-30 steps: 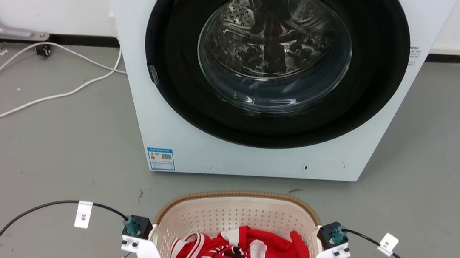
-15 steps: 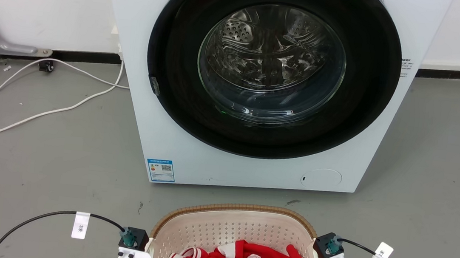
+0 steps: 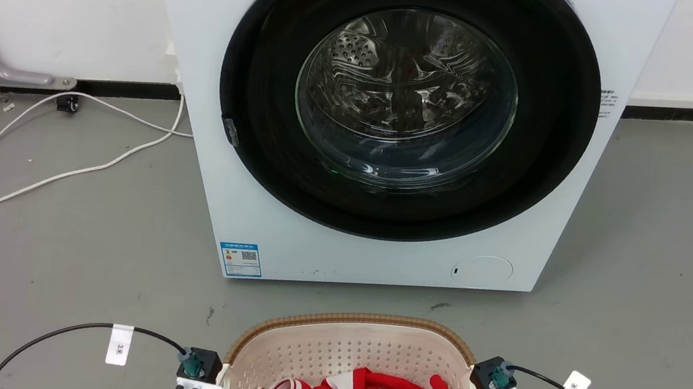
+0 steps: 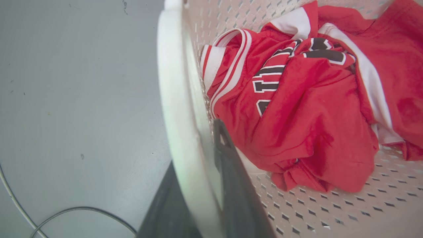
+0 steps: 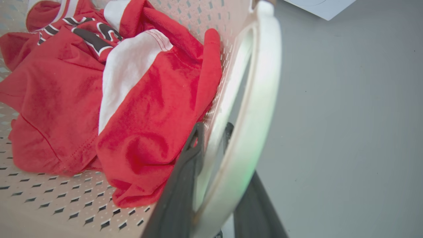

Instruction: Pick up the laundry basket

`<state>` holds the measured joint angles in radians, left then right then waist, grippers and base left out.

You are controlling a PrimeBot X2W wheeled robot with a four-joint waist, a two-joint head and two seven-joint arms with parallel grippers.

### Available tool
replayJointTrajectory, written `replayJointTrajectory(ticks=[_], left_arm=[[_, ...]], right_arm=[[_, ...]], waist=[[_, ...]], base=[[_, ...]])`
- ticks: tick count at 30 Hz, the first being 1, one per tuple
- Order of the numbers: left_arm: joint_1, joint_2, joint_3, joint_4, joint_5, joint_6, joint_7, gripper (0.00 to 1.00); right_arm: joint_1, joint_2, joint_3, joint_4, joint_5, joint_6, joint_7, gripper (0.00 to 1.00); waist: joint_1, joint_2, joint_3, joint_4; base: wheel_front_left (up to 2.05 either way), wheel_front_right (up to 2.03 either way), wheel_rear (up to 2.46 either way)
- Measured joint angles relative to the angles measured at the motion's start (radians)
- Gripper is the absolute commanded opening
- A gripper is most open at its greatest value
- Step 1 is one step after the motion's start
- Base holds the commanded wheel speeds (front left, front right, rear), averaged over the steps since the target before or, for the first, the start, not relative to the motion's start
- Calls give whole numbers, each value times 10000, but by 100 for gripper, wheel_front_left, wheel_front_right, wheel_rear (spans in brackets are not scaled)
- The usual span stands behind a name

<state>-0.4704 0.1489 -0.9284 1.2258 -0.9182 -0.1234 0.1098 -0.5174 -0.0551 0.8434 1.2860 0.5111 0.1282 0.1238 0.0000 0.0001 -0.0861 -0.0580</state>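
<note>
Laundry basket (image 3: 351, 319) of cream perforated plastic with a brown woven-look rim lies just before the white washing machine (image 3: 234, 221), crumpled red jersey (image 4: 297, 115) inside. Left gripper (image 4: 195, 143) and right gripper (image 5: 213, 127) each pinch one of its white side handles (image 4: 172, 82). The grasp looks made, so next comes a level, even lift.

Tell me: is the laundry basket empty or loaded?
Loaded, partly: a crumpled red jersey lies inside the laundry basket, with bare perforated floor showing around it in both wrist views.
</note>
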Motion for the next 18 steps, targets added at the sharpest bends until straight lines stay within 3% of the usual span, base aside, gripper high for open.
replayJointTrajectory(ticks=[18], left_arm=[[-5, 50, -433, 82, -460, -2, -138, 0]], right_arm=[[-2, -10, 359, 44, 378, 0, -138, 0]], waist=[[0, 0, 23, -5]], base=[[0, 0, 0]])
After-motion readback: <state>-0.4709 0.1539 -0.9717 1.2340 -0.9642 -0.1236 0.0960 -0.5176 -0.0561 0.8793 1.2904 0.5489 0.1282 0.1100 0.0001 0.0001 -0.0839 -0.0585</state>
